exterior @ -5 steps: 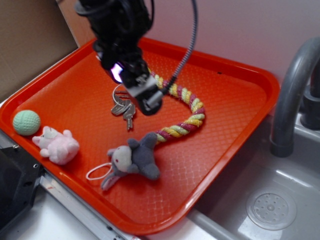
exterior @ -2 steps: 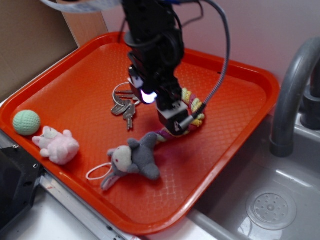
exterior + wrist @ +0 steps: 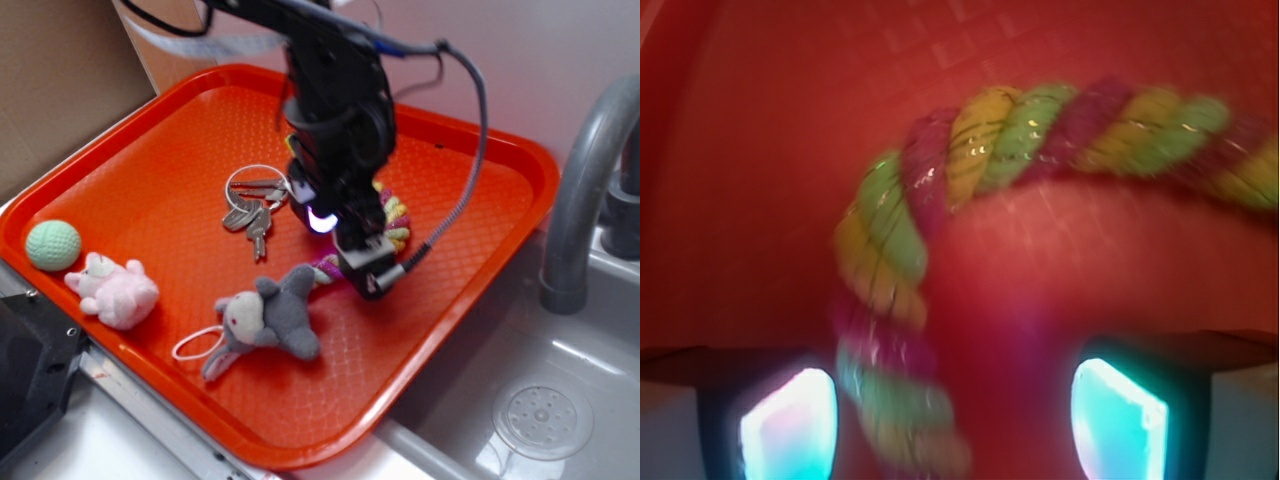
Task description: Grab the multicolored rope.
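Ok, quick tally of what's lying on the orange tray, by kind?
Plush toys: 2, the grey plush and the pink plush
Balls: 1, the green ball
Key bunches: 1, the keys on a ring
Ropes: 1, the multicolored rope, partly hidden under the arm
Total: 5

Kitchen: sink [image 3: 560, 400], grey faucet [image 3: 585, 180].

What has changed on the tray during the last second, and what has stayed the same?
The gripper moved from above the keys toward the sink side of the orange tray and came down over the bend of the multicolored rope. Its jaws are open with the rope between them; nothing is grasped yet. The rope, keys, grey plush, pink plush and green ball stayed in place.
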You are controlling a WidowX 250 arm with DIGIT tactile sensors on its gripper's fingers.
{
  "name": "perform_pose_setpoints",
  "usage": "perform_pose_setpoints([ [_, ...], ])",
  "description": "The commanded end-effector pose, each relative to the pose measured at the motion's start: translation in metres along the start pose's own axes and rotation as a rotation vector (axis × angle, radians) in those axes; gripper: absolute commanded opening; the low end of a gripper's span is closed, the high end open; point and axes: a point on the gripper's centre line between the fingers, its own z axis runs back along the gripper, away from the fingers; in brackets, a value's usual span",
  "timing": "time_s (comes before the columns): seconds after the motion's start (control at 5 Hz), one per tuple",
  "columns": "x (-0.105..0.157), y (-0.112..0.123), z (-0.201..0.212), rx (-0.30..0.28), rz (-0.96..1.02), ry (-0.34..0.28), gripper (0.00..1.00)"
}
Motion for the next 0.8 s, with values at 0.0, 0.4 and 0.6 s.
perform_pose_setpoints([
  [0.0,0.0042,-0.0091,-0.006,0.027,-0.029,-0.001,1.0],
  [0.4,0.0023,-0.0104,-0.0059,0.044,-0.039,-0.003,0.0],
  [0.6,0.0021,-0.0098,-0.0065,0.051,-0.035,0.0,0.0],
])
